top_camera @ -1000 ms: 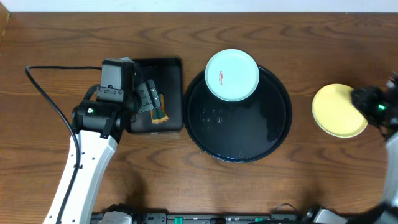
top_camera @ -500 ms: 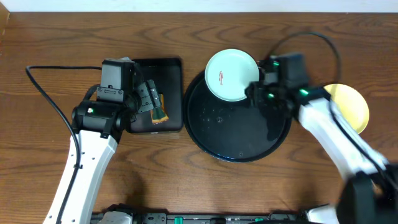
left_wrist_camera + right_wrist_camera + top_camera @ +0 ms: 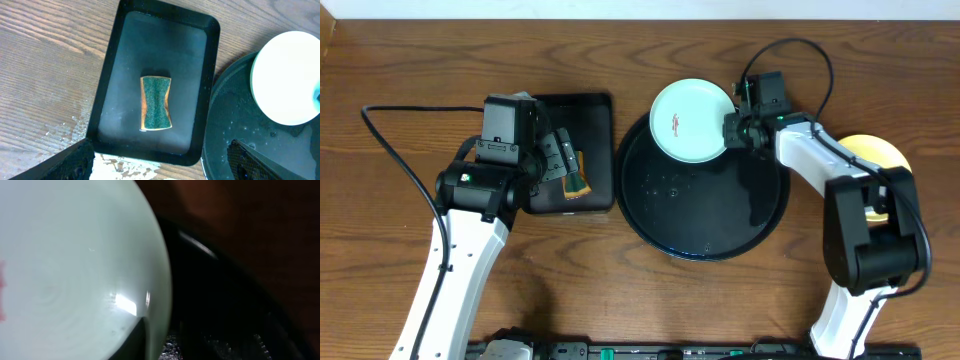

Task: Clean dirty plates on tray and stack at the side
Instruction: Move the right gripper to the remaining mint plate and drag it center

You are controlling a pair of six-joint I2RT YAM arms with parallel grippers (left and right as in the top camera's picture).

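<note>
One pale mint plate (image 3: 692, 120) with a reddish smear rests on the far left rim of the round black tray (image 3: 705, 215). My right gripper (image 3: 731, 130) is at the plate's right edge. In the right wrist view the plate (image 3: 65, 265) fills the left, and the gripper (image 3: 195, 347) straddles its rim, one finger on the plate side and one over the tray (image 3: 225, 280), with a gap showing. A pale yellow plate (image 3: 885, 160) lies on the table at the right, partly behind my right arm. My left gripper (image 3: 160, 149) is open and empty. No other mint plate shows.
A green and orange sponge (image 3: 156, 102) lies in the smaller rectangular black tray (image 3: 112, 75), left of the round tray (image 3: 260, 145). My left gripper (image 3: 560, 158) hovers over it. A whitish glare (image 3: 130, 167) marks the table by that tray's near edge.
My right arm swung from the yellow plate at the far right to the mint plate's right rim and is closing there. The left arm and sponge have not moved.
</note>
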